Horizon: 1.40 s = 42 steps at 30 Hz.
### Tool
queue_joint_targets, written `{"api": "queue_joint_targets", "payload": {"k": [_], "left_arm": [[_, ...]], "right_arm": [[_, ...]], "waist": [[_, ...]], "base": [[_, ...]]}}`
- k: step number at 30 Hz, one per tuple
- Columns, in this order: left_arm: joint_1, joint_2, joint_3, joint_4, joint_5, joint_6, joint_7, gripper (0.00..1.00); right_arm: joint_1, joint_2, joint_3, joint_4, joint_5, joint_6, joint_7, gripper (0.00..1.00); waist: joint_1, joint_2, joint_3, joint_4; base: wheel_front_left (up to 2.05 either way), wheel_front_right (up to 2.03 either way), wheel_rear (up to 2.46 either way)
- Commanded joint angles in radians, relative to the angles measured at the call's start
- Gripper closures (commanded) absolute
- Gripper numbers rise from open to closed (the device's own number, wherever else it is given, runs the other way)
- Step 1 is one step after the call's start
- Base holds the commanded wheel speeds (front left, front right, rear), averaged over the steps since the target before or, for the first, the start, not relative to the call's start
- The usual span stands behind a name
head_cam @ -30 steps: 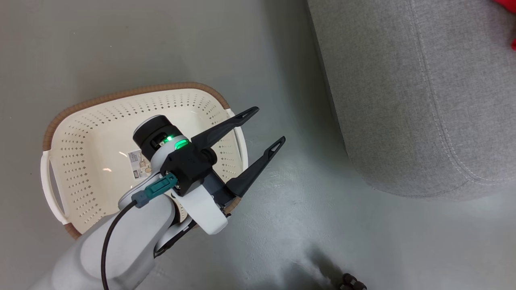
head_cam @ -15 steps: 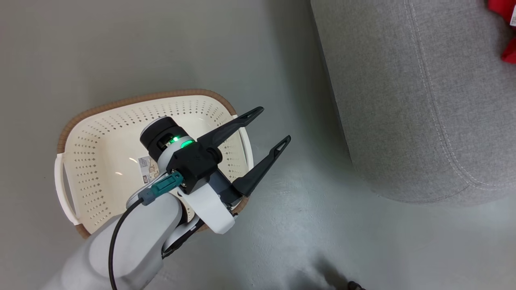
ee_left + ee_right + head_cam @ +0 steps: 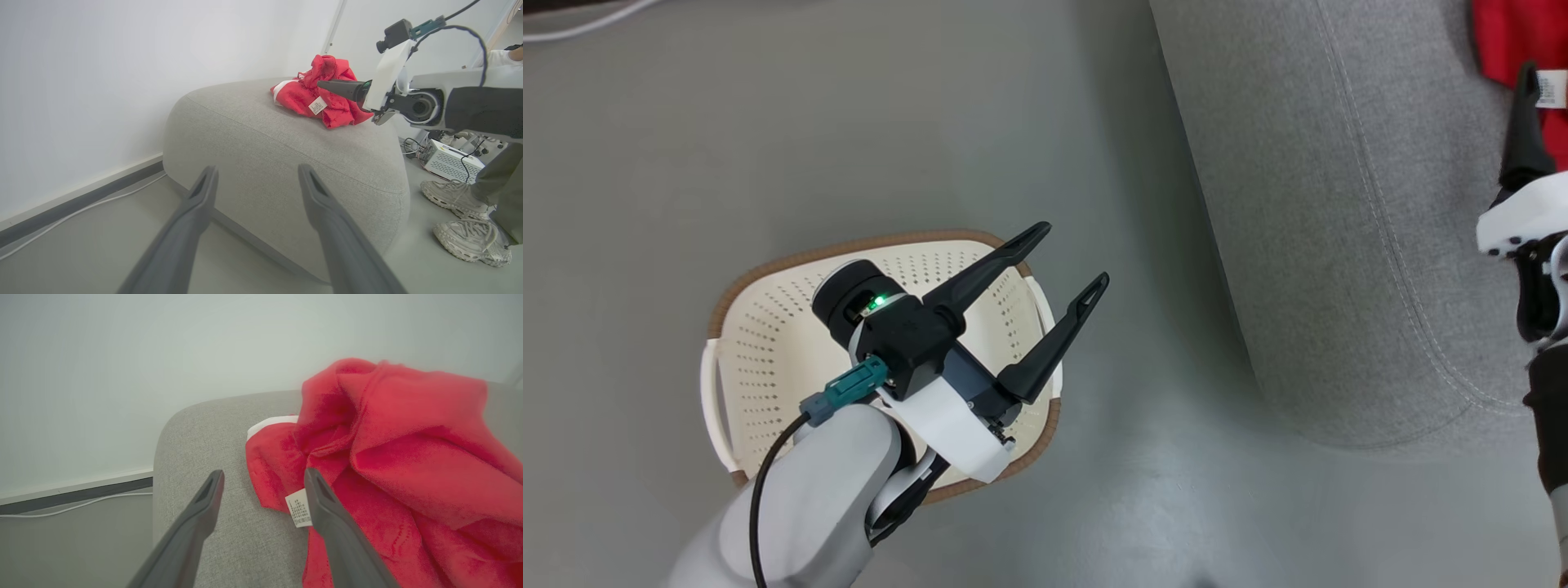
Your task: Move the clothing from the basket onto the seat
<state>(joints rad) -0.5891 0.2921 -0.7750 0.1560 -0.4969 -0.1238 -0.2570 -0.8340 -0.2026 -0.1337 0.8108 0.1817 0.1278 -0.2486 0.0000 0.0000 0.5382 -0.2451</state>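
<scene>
Clothing is lying heaped on the seat, the right gripper hovering at its edge, fingers spread and empty; the left gripper is hanging wide and empty above the basket.

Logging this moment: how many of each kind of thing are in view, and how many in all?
Red clothing heap: 1 (garments in it cannot be told apart)
Basket: 1
Sofa: 1
Grippers: 2, the left gripper and the right gripper
Shoes, on a person's feet: 2
Total: 7
</scene>
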Motion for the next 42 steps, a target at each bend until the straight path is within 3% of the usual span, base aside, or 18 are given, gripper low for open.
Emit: {"api": "queue_joint_targets", "payload": {"k": [1,7,18,29,42], "left_arm": [[0.017,0.003,0.047,-0.019,0.004,-0.007,-0.005,0.00],[0.071,-0.028,0.129,-0.007,0.017,-0.007,-0.005,0.00],[0.201,-0.091,0.386,0.047,0.082,-0.007,-0.005,0.00],[0.318,-0.143,0.626,0.096,0.177,-0.006,-0.005,0.00],[0.447,-0.204,0.833,0.121,0.279,-0.005,-0.005,0.00]], "right_arm": [[0.041,-0.011,0.033,-0.047,0.019,0.003,-0.013,0.00],[0.094,-0.008,0.123,-0.106,0.053,0.003,-0.013,0.00],[0.165,0.021,0.232,-0.189,0.082,0.003,-0.013,0.00],[0.279,0.061,0.250,-0.284,0.096,0.003,-0.013,0.00],[0.455,0.112,0.259,-0.366,0.057,0.003,-0.013,0.00]], "waist": [[0.0000,0.0000,-0.033,0.024],[0.0000,0.0000,-0.092,0.073],[0.0000,0.0000,-0.222,0.168],[0.0000,0.0000,-0.333,0.236],[0.0000,0.0000,-0.428,0.249]], "base": [[0.00,0.00,0.00],[0.00,0.00,0.00],[0.00,0.00,0.00],[0.00,0.00,0.00],[0.00,0.00,0.00]]}}
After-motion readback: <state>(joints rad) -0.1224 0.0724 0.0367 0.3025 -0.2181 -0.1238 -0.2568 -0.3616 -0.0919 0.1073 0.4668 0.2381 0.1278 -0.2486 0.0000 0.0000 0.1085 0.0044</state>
